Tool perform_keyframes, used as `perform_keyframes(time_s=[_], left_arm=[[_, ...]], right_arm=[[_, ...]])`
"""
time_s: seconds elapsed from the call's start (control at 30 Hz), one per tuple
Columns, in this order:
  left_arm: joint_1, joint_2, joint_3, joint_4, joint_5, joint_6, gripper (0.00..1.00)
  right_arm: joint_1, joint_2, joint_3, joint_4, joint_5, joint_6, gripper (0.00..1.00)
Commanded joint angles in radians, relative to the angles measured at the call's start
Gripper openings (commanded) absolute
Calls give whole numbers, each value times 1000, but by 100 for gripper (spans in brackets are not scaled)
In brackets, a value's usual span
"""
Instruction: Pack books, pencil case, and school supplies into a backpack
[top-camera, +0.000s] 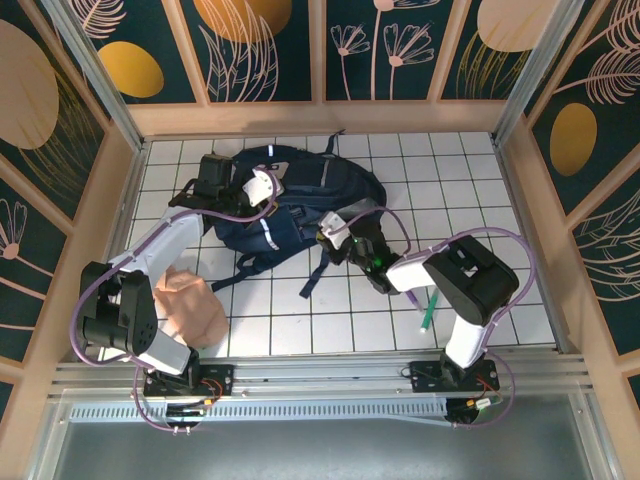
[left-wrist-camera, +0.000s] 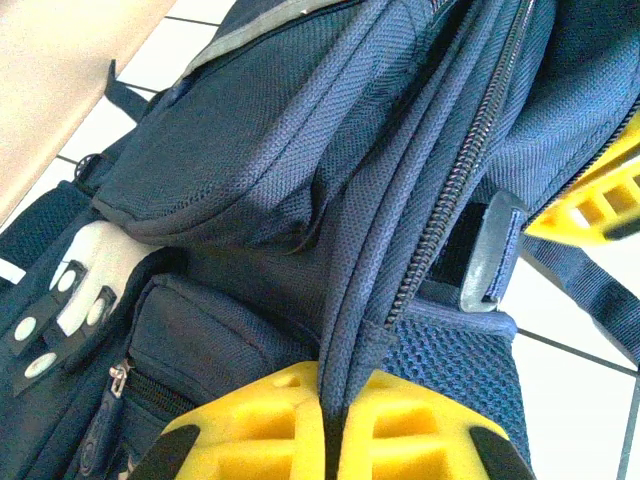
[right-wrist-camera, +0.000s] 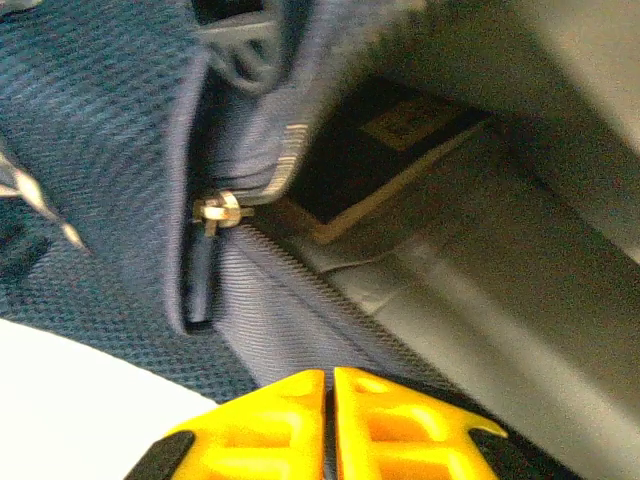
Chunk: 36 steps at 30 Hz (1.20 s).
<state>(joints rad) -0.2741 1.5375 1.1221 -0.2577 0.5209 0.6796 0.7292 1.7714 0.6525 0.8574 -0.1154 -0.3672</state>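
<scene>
The dark navy backpack (top-camera: 318, 185) lies at the back middle of the tiled floor. My left gripper (top-camera: 262, 188) is at its upper left side, shut on the zip-edge fabric (left-wrist-camera: 400, 250), which runs down between the yellow fingers (left-wrist-camera: 250, 420). My right gripper (top-camera: 335, 238) is at the backpack's near right rim, its jaws almost together on the zip tape (right-wrist-camera: 270, 300) of the open mouth. Inside the opening lies a dark book (right-wrist-camera: 380, 150) with a yellow label. A green pen (top-camera: 428, 311) lies on the tiles under the right arm. A peach-pink soft pencil case (top-camera: 195, 305) lies beside the left arm.
A metal zip slider (right-wrist-camera: 218, 212) sits on the backpack (right-wrist-camera: 90, 150) at the end of the opening. Black straps (top-camera: 322, 270) trail over the tiles in front of the backpack. Wooden walls (top-camera: 320, 118) close the floor in at the back and both sides.
</scene>
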Motion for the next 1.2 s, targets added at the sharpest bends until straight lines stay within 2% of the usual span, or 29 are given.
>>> perform_keyframes(time_s=[0.0,0.23,0.37,0.57,0.63,0.67,0.8,0.97,1.03,1.17], left_arm=[[7,-44,11,74,120,-28,0],[7,-84,-34,155,188,-93,0],[8,-90,-28,167,224,-111,0],[7,-83,-24,204,244,-135,0],[8,-76,-25,211,257,-149,0],[7,-75,-29,218,262,-157,0],[6,-83,-69,264,244,-191,0],[6,-95,-104,280,227,-203,0],[6,-99,-108,275,219,-196,0],[6,-102,-110,258,205,-175,0]], right_arm=[[47,17,66,-58,1,-103,19],[21,112,144,-32,-54,-82,20],[19,149,165,-20,-29,-106,20],[19,162,178,-11,-44,-110,10],[32,165,169,5,-3,-141,10],[40,168,156,47,52,-159,14],[77,207,99,280,313,-156,55],[102,254,111,397,490,-152,59],[99,256,108,432,527,-136,54],[93,237,89,445,511,-105,35]])
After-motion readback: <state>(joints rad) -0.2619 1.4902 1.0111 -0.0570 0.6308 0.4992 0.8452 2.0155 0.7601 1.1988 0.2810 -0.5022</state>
